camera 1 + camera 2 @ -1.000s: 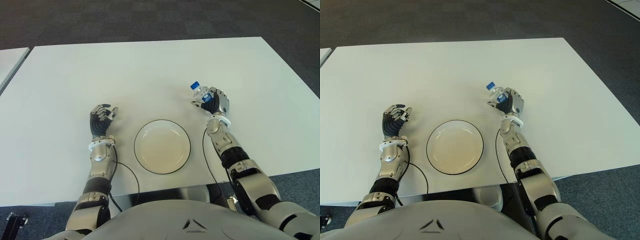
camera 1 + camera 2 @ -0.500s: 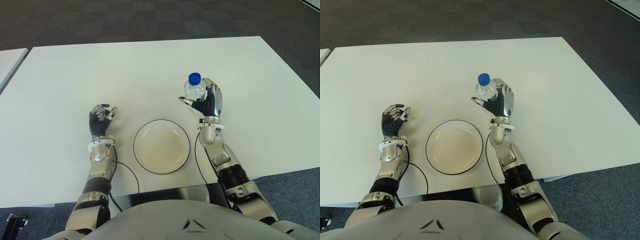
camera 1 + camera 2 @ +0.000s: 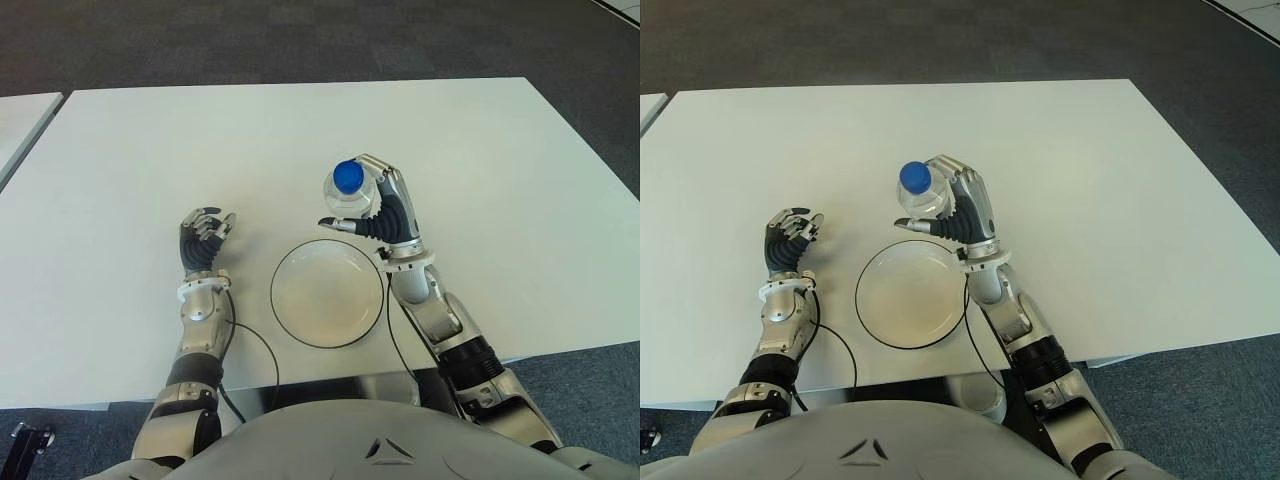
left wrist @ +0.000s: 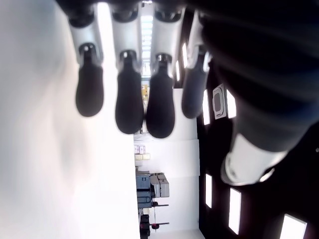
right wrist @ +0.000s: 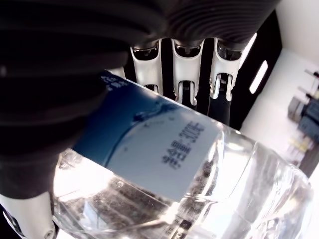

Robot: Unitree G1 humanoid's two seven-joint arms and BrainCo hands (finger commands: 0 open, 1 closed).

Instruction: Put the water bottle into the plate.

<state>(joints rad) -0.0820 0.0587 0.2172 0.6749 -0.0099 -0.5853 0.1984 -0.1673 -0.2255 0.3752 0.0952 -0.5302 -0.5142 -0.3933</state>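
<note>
Dark carpet surrounded the white counter (image 3: 120, 130), where a round plate (image 3: 327, 293) with a dark rim sat near the robot. Above the plate's far right edge, the right hand (image 3: 388, 213) held the water bottle (image 3: 346, 190) off the surface, blue cap upward, its fingers (image 5: 182, 59) wrapped tight around the labelled body. Left of the plate showed the left hand (image 3: 204, 242), fingers (image 4: 129, 99) curled and holding nothing.
</note>
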